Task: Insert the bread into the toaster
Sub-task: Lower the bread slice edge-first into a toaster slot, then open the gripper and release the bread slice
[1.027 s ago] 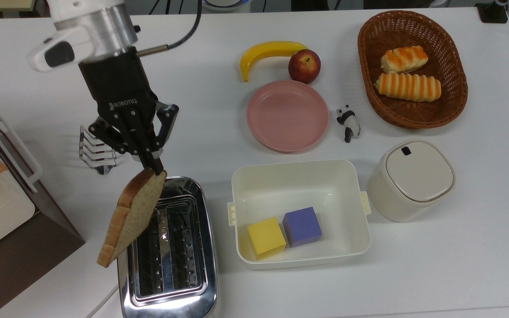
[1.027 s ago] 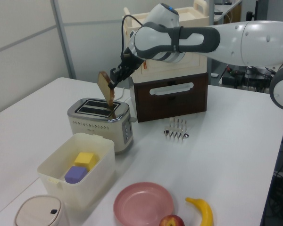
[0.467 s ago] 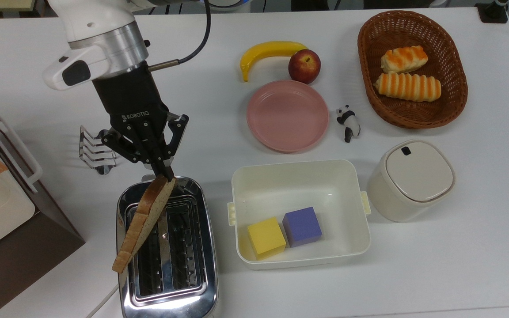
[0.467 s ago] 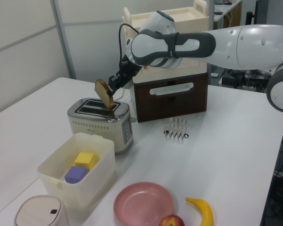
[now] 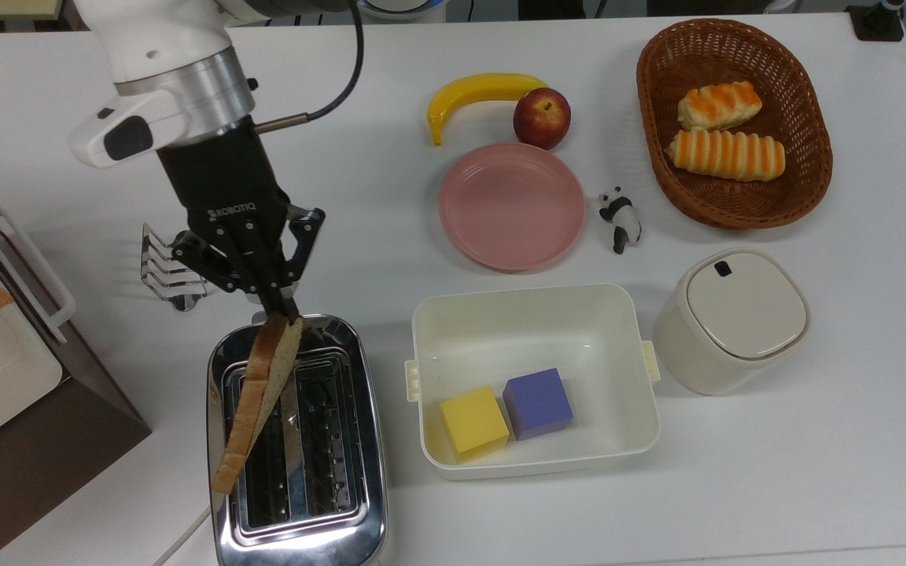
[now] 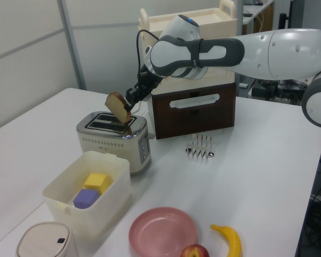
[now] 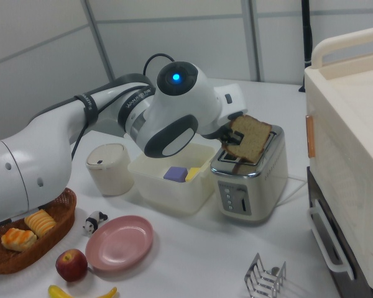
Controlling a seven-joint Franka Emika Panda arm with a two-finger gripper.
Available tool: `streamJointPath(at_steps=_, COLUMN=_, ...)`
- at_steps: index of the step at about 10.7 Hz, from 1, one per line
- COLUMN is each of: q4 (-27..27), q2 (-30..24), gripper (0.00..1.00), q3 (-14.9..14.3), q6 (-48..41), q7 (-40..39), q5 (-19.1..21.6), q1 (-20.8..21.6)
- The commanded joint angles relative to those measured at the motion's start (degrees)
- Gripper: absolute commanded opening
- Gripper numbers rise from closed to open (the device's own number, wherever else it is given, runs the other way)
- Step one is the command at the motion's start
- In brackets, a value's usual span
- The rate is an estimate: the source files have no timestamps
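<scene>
1. The bread is a flat, speckled light-brown slice with a darker crust, sitting lower left in the top view. It's tilted, one corner pinched, and the rest hangs over the toaster's slot on the top view's left.

2. The toaster is shiny chrome, boxy with rounded corners, and has two dark slots. It's at the bottom left of the top view, and a white cord runs off its lower edge.

3. The gripper is black with a metal collar above it, jaws clamped narrow on the bread's top corner. In the left view the slice leans above the toaster, lower edge right at the slot.

4. The arm comes down from the upper left of the top view, wrist angled toward the toaster. In the right view the white arm sweeps in from the left.

5. Just right of the toaster in the top view is a smooth white tub holding a yellow cube and a purple cube.

6. A wire rack sits just above the toaster at the top view's left.
</scene>
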Motion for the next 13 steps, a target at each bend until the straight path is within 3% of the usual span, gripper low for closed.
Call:
streamJointPath(at_steps=1, q4=-2.22, q2=-0.4, gripper=0.16, q3=-0.71, q6=1.44, q7=-3.07, q5=0.87, q1=-1.82)
streamJointPath(at_steps=2, q4=-2.13, q2=-0.4, gripper=0.29, q3=-0.71, q6=1.44, q7=-2.81, q5=0.87, q1=-1.91)
streamJointPath(at_steps=6, q4=-2.13, q2=-1.71, gripper=0.32, q3=-0.8, q6=0.82, q7=-2.54, q5=0.96, q1=-1.91)
streamJointPath(at_steps=10, q4=-2.13, q2=-3.11, gripper=0.57, q3=-0.89, q6=-1.18, q7=-2.01, q5=0.52, q1=-1.91)
streamJointPath(at_steps=11, q4=-1.78, q2=-4.16, gripper=0.65, q3=-0.97, q6=-5.73, q7=-2.01, q5=-0.96, q1=-2.0)
streamJointPath(at_steps=13, q4=-1.69, q2=-7.41, gripper=0.65, q3=-0.98, q6=-15.31, q7=-2.01, q5=-7.01, q1=-3.05)
